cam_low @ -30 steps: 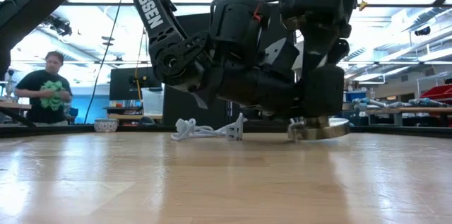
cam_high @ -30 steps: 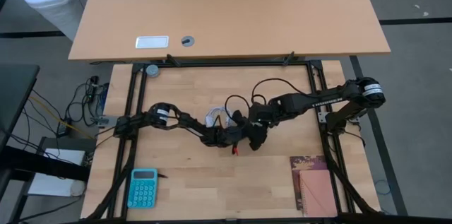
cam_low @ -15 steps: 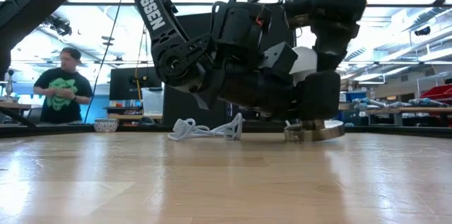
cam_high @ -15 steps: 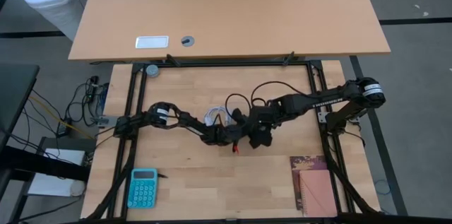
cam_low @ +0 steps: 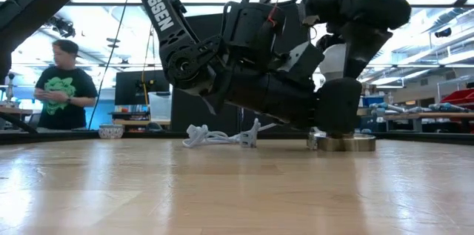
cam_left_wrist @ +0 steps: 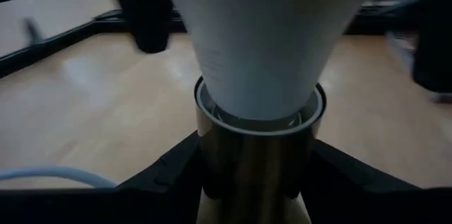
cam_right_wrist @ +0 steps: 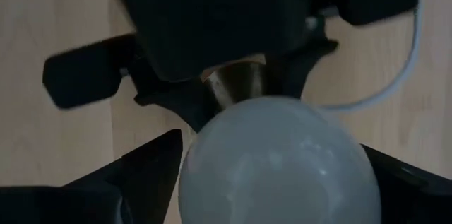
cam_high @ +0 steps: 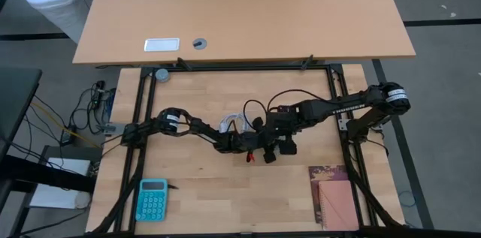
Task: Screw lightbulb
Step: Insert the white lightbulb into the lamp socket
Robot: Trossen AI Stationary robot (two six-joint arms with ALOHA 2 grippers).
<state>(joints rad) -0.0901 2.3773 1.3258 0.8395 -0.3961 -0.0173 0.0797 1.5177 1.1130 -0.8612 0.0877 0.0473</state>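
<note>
The white lightbulb [cam_right_wrist: 275, 160] stands with its narrow neck [cam_left_wrist: 272, 47] in a brass-coloured socket [cam_left_wrist: 258, 160] near the table's middle. The socket's round disc base [cam_low: 342, 143] lies on the table. My left gripper [cam_high: 257, 144] reaches in low from the left and is shut on the socket's barrel. My right gripper [cam_high: 284, 144] stands over the bulb, pointing down, and is shut on its globe. The white cable [cam_low: 211, 137] lies coiled behind them. My left gripper pinches the socket's upright barrel [cam_left_wrist: 247, 174] between its two fingers [cam_left_wrist: 169, 178], just below the bulb's neck. It comes in about level from the table's left. The socket stands upright with its base on the table. My right gripper pinches the bulb's round globe [cam_right_wrist: 212, 174] between its two fingers [cam_right_wrist: 141, 174], from above and pointing down. The bulb stands upright in the socket.
A turquoise calculator [cam_high: 152, 199] lies at the near left and a brown notebook [cam_high: 334, 197] at the near right. A small red object [cam_high: 250, 157] is fixed to my left arm. A person [cam_low: 59, 87] stands in the room beyond the table.
My right gripper has turned about the bulb's upright axis while staying on the globe, and has shifted a little toward the table's right edge. The socket's base, tipped up at one side before, now lies flat on the table.
</note>
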